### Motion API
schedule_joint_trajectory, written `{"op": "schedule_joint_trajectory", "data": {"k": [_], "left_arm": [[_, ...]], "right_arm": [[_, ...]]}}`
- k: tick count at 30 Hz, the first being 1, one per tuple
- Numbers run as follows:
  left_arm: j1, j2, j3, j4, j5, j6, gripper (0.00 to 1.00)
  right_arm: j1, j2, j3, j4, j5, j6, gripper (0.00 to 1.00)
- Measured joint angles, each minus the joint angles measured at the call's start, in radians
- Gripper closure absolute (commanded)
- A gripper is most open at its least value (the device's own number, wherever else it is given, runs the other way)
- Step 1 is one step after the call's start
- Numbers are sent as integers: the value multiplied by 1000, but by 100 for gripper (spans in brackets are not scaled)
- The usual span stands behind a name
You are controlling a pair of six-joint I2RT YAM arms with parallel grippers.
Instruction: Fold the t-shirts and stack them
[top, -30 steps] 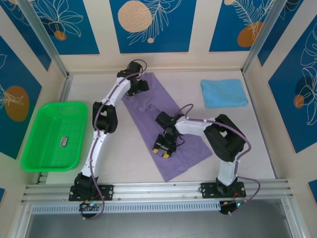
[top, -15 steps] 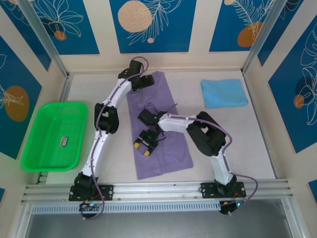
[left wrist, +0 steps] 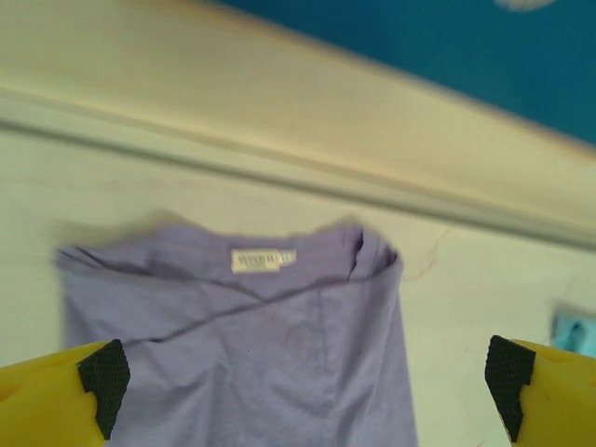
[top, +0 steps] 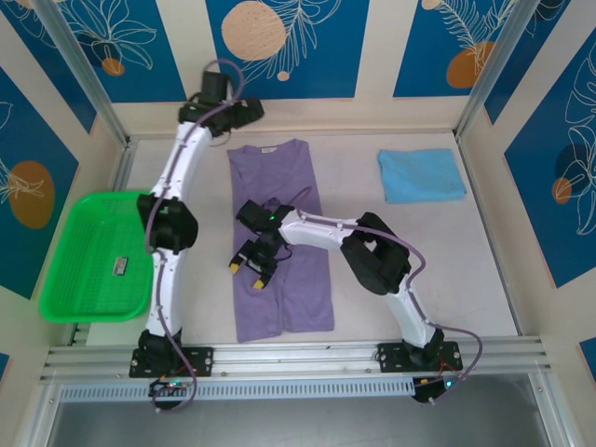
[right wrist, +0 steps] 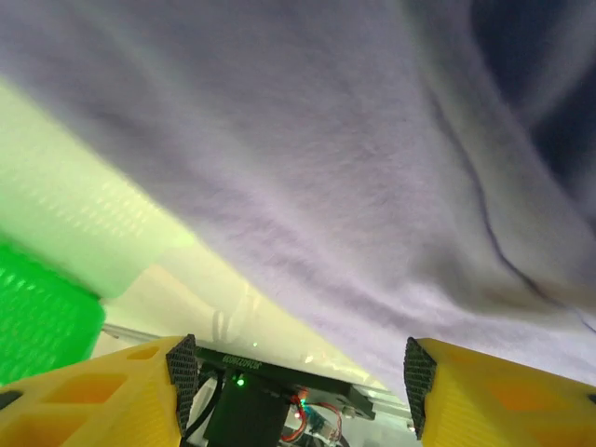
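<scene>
The lavender-purple t-shirt (top: 279,242) lies as a long narrow strip down the table's middle, collar at the far end. The collar label (left wrist: 263,260) faces up in the left wrist view. My left gripper (top: 244,110) hangs open above the back edge, just beyond the collar, holding nothing. My right gripper (top: 250,271) stands open over the strip's left edge, its yellow fingers (right wrist: 93,396) spread with lavender cloth (right wrist: 354,158) in front of them and nothing held. The sky-blue t-shirt (top: 422,174) rests folded at the far right.
A bright green tray (top: 101,253) with a small dark item inside sits at the left. The back wall stands close behind the left gripper. The arm bases and rail line the near edge.
The lavender shirt swung from a diagonal to straight, lengthwise. The left gripper let go of the collar and rose toward the back wall. The right gripper moved left along the cloth.
</scene>
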Motion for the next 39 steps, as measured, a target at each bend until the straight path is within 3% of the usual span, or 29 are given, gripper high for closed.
{"op": "schedule_joint_trajectory", "data": {"k": [8,12,16,24,28,39], "left_arm": [[28,-278,-427,-40,21,-4,33],[6,-248,-610,-56,36,0,34],[-2,-160,-639,-70,37,0,35],[-9,58,-471,-90,36,-1,35],[-12,153,-311,-157,25,-7,35],[-16,333,31,-334,10,-31,35]], "right_arm": [[-195,-192,28,-94,48,-216,52],[-351,-163,81,-115,111,-302,64],[-480,-4,227,-127,157,-366,72],[-547,446,721,-127,142,-422,79],[-552,576,903,-146,104,-412,78],[-625,557,842,-97,34,-350,67]]}}
